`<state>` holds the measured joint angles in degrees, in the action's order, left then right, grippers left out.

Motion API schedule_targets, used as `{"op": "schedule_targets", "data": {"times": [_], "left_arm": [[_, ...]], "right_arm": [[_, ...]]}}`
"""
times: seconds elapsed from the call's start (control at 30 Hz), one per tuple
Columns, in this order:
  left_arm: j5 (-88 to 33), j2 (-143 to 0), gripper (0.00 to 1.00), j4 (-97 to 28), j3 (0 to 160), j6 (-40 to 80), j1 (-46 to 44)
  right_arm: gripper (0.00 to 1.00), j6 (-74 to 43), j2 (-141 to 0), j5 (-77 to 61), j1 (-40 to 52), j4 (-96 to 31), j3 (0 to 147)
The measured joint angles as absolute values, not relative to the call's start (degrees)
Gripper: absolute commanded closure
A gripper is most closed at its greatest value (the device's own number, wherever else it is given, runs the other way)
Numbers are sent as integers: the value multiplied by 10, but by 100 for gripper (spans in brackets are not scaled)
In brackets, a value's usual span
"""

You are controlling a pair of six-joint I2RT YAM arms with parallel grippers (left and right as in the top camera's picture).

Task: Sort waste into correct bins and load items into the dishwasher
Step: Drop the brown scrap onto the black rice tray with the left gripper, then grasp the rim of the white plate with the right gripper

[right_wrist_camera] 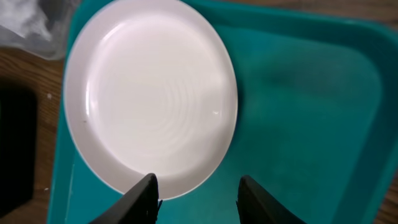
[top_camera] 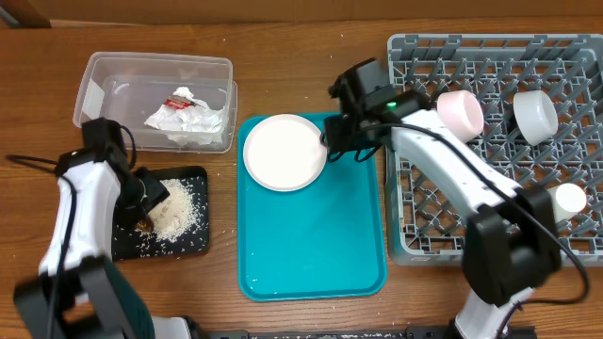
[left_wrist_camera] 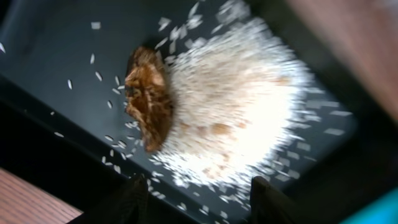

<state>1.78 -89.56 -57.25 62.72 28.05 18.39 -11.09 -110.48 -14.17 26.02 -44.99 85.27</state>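
Plate [right_wrist_camera: 152, 93] lies flat at a corner of the teal tray [right_wrist_camera: 311, 93]. Judged rigid, glossy, slippery and breakable; the thin rim is the only purchase. Right fingers [right_wrist_camera: 143, 198] are spread, straddling the near rim, contact unclear. Left fingers [left_wrist_camera: 268, 200] are spread above rice [left_wrist_camera: 236, 106] in the black tray [left_wrist_camera: 56, 56].

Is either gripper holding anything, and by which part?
Nothing is held. The right gripper is open at the rim of the plate; the left gripper is open over the rice.
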Motion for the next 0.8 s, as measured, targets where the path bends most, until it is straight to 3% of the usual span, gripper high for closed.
{"op": "schedule_targets", "data": {"times": [0.3, 0.43, 0.6, 0.7, 0.8], "left_arm": [[-35, -772, 40, -607, 635, 268, 146], [-40, -772, 40, -622, 635, 267, 122], [-41, -772, 40, -622, 635, 266, 93], [-41, -772, 40, -622, 635, 265, 87], [-41, -772, 40, -622, 635, 265, 86]], "right_arm": [[55, -159, -1187, -110, 289, -431, 853], [77, -174, -1202, -100, 289, -434, 853], [85, -180, -1205, -96, 289, -455, 853], [96, -183, -1205, -96, 289, -475, 853], [96, -182, -1205, -102, 289, -497, 854]]}}
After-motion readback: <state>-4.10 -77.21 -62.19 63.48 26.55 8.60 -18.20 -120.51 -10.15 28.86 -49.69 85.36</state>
